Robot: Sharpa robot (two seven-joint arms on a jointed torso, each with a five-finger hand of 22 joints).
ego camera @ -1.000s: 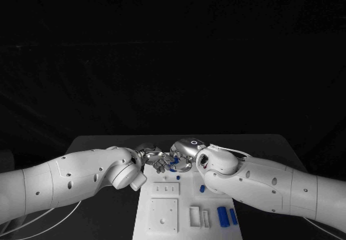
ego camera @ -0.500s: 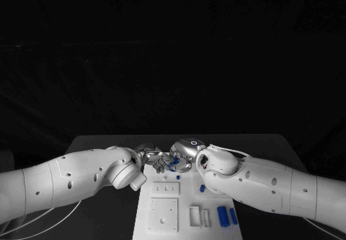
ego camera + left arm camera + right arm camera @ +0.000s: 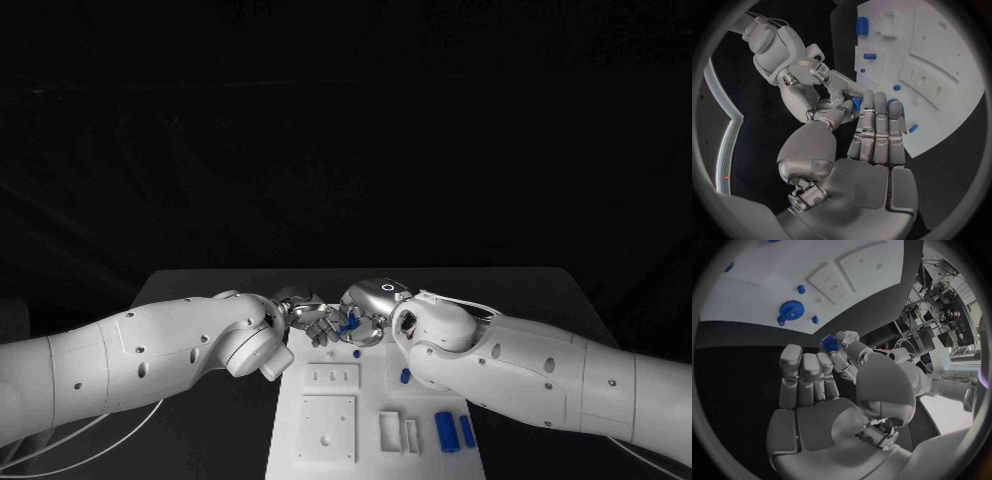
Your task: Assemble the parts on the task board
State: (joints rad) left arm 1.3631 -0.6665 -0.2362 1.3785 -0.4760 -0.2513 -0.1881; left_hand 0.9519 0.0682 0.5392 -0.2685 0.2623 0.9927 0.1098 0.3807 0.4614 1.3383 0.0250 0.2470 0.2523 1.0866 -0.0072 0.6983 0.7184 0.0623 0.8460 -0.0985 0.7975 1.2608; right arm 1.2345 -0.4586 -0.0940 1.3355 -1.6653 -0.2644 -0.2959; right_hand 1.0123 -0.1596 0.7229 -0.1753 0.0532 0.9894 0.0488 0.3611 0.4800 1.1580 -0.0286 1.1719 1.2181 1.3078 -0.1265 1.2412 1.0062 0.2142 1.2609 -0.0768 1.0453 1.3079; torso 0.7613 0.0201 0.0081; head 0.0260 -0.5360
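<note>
My two hands meet fingertip to fingertip above the far end of the white task board [image 3: 369,402]. Between them is a small blue part [image 3: 346,317]. In the left wrist view my left hand [image 3: 870,145] pinches this blue part [image 3: 856,103] between thumb and finger, and the right hand's fingers [image 3: 848,86] reach onto it from the other side. In the right wrist view my right hand [image 3: 817,390] has the blue part [image 3: 829,344] at the tips of its thumb and fingers. In the head view the left hand [image 3: 306,313] and right hand [image 3: 369,312] partly hide the part.
More blue parts lie on the board: two long ones [image 3: 446,433] at the near right, a short one [image 3: 404,377] and a small peg [image 3: 355,353]. A blue gear [image 3: 790,308] sits at the board's far end [image 3: 779,270]. Both white forearms flank the board.
The hands have stayed together over the board's far end. Their fingers have shifted slightly round the blue part, which still sits at about the same height.
</note>
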